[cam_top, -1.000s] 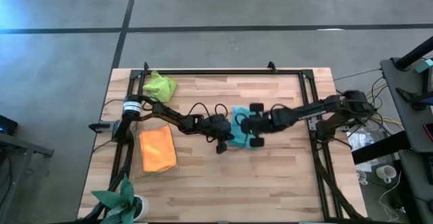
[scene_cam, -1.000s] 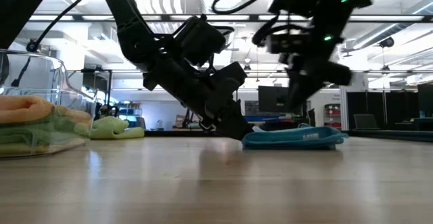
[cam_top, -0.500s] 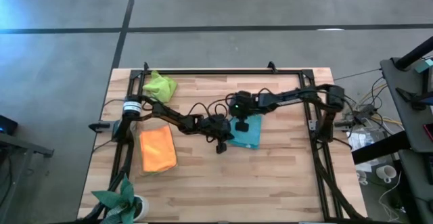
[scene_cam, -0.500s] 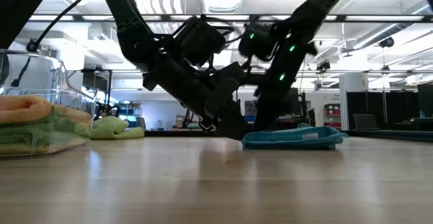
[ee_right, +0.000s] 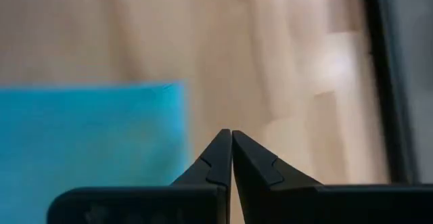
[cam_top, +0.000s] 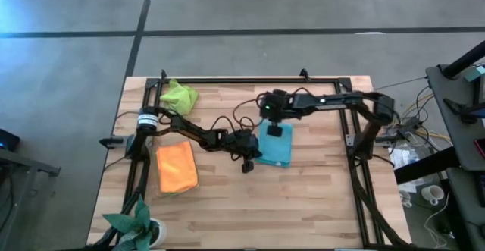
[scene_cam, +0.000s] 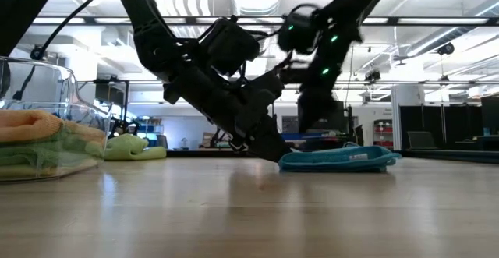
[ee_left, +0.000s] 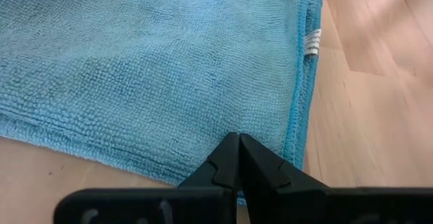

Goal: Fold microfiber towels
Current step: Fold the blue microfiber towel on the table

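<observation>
On the wooden worktop (cam_top: 318, 198), your left claw (cam_top: 248, 160), closed and empty, pins the folded light blue towel (cam_top: 277, 152) at mid-table; dragging could undo it. Right claw (cam_top: 276, 130), closed, hovers above.

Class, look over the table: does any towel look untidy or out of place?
Yes: the lime green towel lies crumpled in a heap at the table's far left corner, while the orange towel and light blue towel lie flat and folded.

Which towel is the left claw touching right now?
The light blue towel at mid-table: the shut left claw presses on its edge. The orange towel and lime green towel lie apart near the table's left side.
</observation>
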